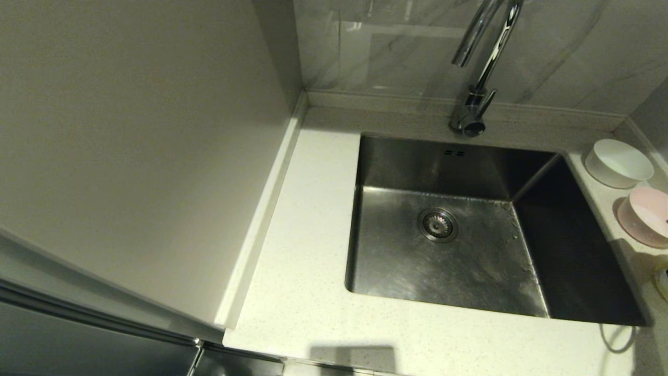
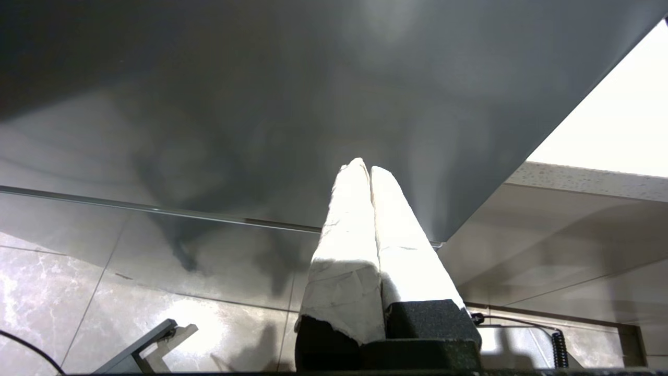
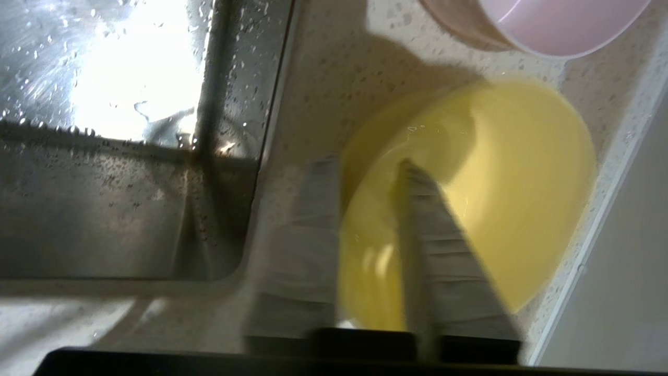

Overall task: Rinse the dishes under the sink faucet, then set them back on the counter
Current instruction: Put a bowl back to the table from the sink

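The yellow bowl (image 3: 522, 198) sits on the counter (image 3: 323, 78) right of the sink (image 3: 104, 156). My right gripper (image 3: 365, 163) stands open astride its near rim, one finger inside the bowl and one outside. The pink bowl (image 3: 548, 26) stands just beyond it. In the head view the white bowl (image 1: 618, 163) and the pink bowl (image 1: 644, 216) line the counter strip on the right, and only a sliver of the yellow bowl (image 1: 663, 282) shows at the edge. The faucet (image 1: 482, 62) rises behind the sink (image 1: 469, 250). My left gripper (image 2: 364, 166) is shut and empty, parked low by the cabinet front.
A broad stretch of counter (image 1: 302, 250) lies left of the sink, bounded by a raised edge strip (image 1: 261, 224) and a tall wall panel. The basin holds water drops and a round drain strainer (image 1: 438, 224). A wall stands close beside the bowls on the right.
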Tool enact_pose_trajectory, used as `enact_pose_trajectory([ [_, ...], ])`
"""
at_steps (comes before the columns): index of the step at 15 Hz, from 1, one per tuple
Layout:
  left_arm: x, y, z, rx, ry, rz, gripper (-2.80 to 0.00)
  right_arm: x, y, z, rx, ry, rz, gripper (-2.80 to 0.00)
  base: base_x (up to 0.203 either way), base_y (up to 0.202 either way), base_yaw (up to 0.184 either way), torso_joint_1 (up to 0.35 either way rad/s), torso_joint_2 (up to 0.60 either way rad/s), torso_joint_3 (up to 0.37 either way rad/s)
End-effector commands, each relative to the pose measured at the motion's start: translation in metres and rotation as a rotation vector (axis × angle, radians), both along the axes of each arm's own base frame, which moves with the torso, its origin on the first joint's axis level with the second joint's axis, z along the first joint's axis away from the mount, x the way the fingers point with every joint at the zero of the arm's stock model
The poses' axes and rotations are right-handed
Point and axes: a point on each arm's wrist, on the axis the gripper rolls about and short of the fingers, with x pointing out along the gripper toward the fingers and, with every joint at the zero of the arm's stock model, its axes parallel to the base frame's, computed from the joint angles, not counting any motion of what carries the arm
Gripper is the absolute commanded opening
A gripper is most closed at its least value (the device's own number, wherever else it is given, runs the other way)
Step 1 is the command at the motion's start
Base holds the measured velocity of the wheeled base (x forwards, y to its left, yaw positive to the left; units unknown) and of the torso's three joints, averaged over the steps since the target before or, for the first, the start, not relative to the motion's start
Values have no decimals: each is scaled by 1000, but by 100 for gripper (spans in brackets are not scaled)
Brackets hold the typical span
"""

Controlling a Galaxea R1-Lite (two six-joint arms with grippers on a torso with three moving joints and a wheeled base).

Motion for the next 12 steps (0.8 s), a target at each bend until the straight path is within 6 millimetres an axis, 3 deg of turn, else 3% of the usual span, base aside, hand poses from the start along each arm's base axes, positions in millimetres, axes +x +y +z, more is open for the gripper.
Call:
enact_pose_trajectory([
  [1,0,0,0,-1,-2,1,-280,2,-2,-3,-1,3,1,0,0,0,0,0,0,0],
  [6,0,0,0,-1,-2,1,-280,4,-3,7,-40,-67,8,0,0,0,0,0,0,0],
  [12,0,0,0,-1,-2,1,-280,-33,27,69,-112,-372,217,0,0,0,0,0,0,0],
])
